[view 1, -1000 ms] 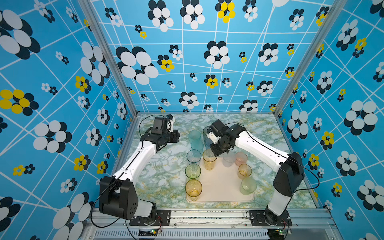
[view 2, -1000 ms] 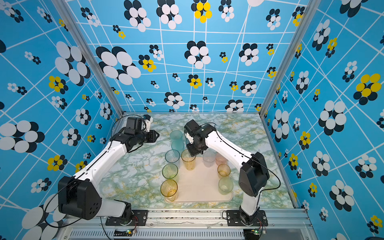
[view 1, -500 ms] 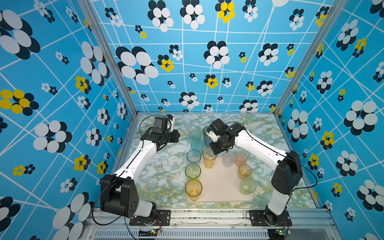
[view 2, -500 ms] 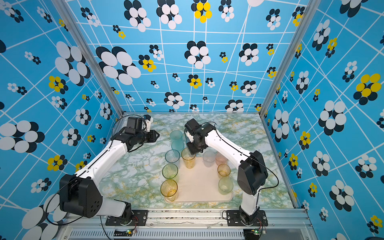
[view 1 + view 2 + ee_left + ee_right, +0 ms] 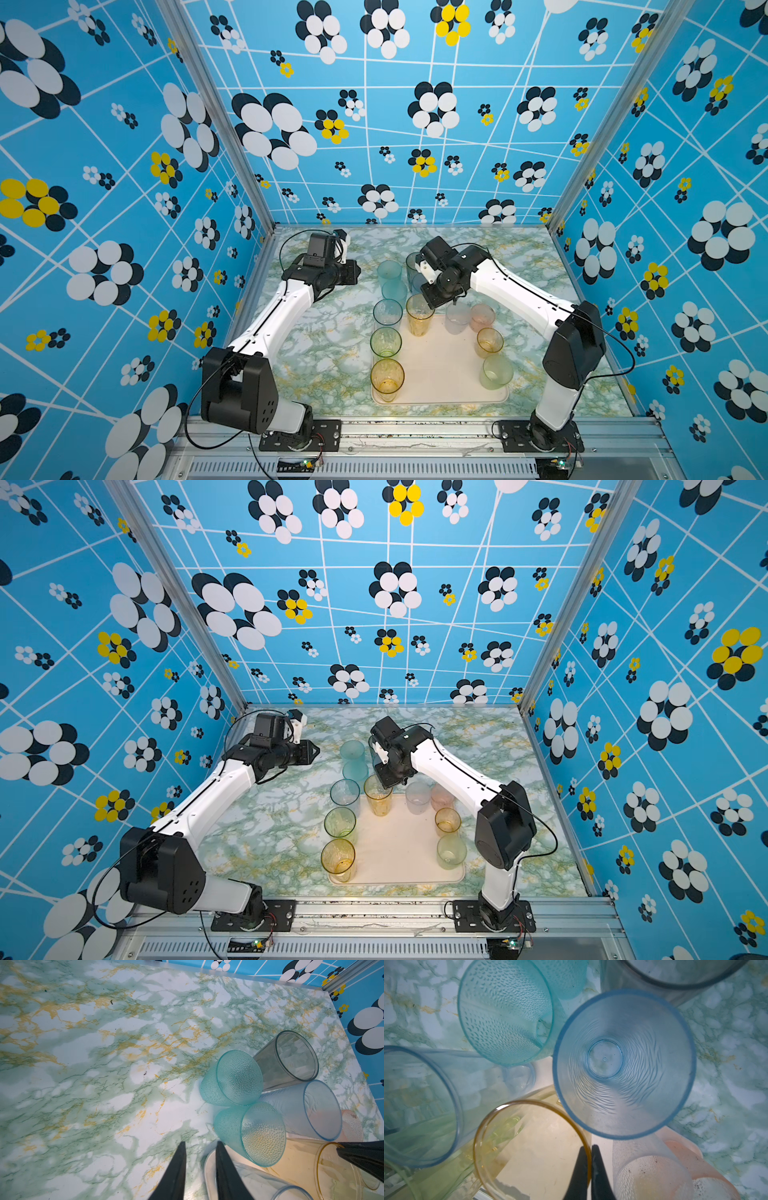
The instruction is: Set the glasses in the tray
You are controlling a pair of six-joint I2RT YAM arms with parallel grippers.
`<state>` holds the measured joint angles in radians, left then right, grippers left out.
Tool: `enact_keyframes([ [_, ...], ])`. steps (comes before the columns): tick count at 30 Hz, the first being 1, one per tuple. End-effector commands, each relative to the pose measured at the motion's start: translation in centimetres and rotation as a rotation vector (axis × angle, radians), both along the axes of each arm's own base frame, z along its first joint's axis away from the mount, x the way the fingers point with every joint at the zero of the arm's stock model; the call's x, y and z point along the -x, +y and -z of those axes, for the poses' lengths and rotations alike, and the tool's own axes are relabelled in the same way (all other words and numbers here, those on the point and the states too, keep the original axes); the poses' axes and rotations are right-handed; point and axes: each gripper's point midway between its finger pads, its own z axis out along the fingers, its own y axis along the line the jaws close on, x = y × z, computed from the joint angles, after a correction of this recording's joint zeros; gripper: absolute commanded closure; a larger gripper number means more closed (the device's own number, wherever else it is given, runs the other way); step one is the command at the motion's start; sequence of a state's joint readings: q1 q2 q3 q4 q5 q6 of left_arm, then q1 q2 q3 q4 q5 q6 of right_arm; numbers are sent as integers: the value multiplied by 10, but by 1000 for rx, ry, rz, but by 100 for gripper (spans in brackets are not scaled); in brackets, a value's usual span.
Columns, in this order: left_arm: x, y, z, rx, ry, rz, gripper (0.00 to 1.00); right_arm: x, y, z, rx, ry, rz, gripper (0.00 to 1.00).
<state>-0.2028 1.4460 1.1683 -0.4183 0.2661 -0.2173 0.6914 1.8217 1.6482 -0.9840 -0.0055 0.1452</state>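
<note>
At the far edge of the tray (image 5: 440, 390), the right tool (image 5: 589, 1148) is pinched tight on the rim of an amber glass (image 5: 419, 322), one finger inside and one outside. That glass sits just inside the edge, and I can't tell whether its base is down.

Out beyond the tray's far left corner, the left tool (image 5: 200, 1176) hovers over the surface (image 5: 332, 340), fingers a narrow gap apart with nothing between them.

Past the far edge, off the tray, four tall ones crowd together upright: two teal glasses (image 5: 239, 1078), a grey glass (image 5: 291, 1057) and a blue glass (image 5: 315, 1109).

Down the tray's left side stand a pale blue tumbler (image 5: 387, 311), a green glass (image 5: 385, 343) and a second amber glass (image 5: 387, 380) at the near corner.

Along its right side come the short ones: clear glass (image 5: 457, 320) and pink glass (image 5: 482, 318) at the far end, then orange glass (image 5: 489, 341), then pale green glass (image 5: 495, 372) nearest.
</note>
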Motion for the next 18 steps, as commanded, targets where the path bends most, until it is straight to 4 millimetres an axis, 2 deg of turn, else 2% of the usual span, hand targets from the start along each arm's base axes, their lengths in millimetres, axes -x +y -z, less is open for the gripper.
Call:
enact_keyframes([
  [1,-5,-1,-8,10,-15,9,72,2,-9,-9,3,-16,20,100],
  [5,-6,-1,-7,13,-12,10,73,4,-8,-9,-4,-9,14,100],
  [18,-6,-2,-6,15,-7,12,72,7,-7,-16,-27,-15,15,88],
])
